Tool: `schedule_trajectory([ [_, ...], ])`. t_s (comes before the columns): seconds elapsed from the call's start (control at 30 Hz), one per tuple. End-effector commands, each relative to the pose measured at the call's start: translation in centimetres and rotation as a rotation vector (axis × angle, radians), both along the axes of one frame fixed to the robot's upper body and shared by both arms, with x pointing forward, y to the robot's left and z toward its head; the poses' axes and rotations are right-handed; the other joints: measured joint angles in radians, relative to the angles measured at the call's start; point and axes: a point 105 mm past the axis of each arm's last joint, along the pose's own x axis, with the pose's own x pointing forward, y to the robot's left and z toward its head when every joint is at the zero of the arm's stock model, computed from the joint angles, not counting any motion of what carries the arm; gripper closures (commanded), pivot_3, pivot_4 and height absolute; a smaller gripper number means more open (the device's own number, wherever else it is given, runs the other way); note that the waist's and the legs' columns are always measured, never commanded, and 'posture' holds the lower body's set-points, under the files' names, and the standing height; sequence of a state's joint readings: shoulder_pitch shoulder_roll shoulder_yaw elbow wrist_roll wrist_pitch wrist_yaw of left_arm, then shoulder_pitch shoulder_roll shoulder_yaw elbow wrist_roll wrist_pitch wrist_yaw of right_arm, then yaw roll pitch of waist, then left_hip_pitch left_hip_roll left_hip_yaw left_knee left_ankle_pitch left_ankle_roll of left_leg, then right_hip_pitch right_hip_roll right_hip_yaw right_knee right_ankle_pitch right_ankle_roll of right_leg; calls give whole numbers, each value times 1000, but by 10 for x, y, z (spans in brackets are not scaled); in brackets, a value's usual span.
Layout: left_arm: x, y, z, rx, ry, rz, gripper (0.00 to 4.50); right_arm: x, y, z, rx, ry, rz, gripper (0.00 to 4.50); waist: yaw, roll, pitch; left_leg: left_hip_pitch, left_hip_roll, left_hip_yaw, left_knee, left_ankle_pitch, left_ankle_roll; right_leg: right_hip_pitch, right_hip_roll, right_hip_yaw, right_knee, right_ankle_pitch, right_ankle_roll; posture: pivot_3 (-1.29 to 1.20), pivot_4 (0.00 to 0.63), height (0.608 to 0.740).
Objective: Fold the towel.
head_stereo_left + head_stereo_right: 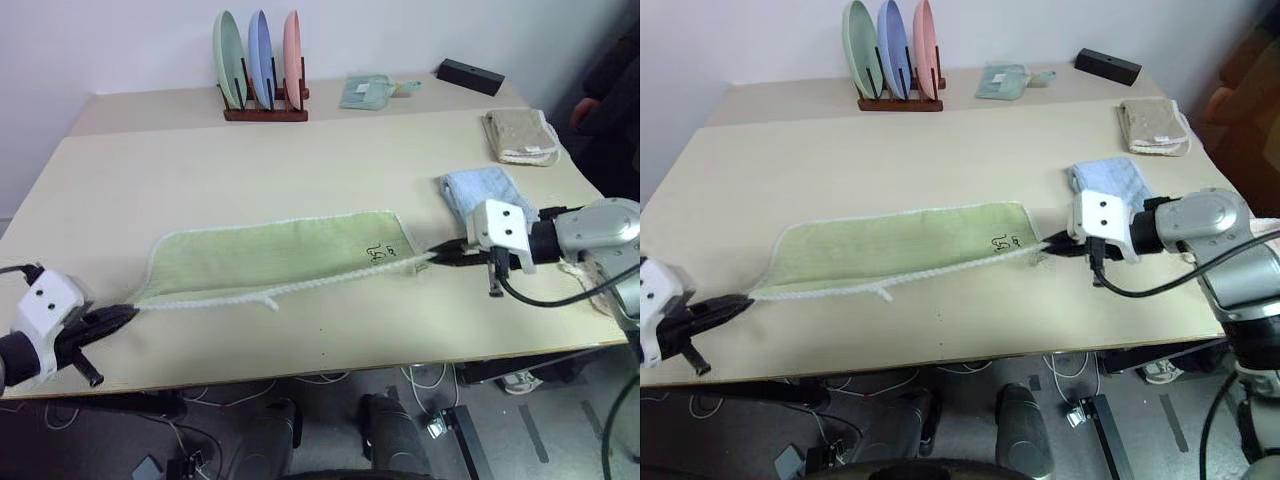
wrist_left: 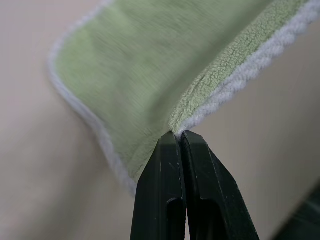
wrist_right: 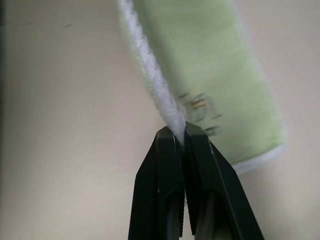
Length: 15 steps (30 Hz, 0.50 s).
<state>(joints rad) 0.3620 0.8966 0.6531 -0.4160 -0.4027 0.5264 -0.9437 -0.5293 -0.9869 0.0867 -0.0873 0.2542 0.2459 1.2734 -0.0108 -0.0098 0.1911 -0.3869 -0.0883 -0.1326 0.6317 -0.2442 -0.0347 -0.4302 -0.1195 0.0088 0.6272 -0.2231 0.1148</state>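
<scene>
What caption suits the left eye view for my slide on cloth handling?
Both pincers, left and right, pinch opposite corners of the green towel, stretched along the table.

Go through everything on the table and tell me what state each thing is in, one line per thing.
towel: near long edge lifted, stretched between both grippers
left gripper: shut on the towel's corner
right gripper: shut on the towel's other corner
light blue towel: folded, lying flat
beige towel: folded, lying flat
three plates: upright in the wooden rack
black box: lying flat at the table's far edge
</scene>
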Motion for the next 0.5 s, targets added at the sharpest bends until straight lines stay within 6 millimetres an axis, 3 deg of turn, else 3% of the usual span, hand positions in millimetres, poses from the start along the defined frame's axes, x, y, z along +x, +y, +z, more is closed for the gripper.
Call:
schedule_trajectory([
  [0.03, 23, 11, -1, 50, -63, 38, 4500, 28, 3, 8, 2, -103, -47, 4381, -2, 0, 0, 0, 0, 0, 0, 0, 0, 0, 0, 0, 0, 1, 1, 0, 150, 740],
  [0.27, 67, 22, -17, 77, -87, 51, 4500, 85, 13, -11, -33, -160, -108, 4381, -8, -1, 0, -2, 0, 0, -1, 0, -1, -4, 1, 0, 0, 3, 5, 0, 150, 740],
  [0.5, 92, 23, -25, 102, -110, 34, 4500, 108, 21, -22, -26, -161, -123, 4381, -10, -1, 0, -3, -1, 0, -1, -1, -1, -6, 1, 1, 2, 5, 5, 0, 150, 740],
])
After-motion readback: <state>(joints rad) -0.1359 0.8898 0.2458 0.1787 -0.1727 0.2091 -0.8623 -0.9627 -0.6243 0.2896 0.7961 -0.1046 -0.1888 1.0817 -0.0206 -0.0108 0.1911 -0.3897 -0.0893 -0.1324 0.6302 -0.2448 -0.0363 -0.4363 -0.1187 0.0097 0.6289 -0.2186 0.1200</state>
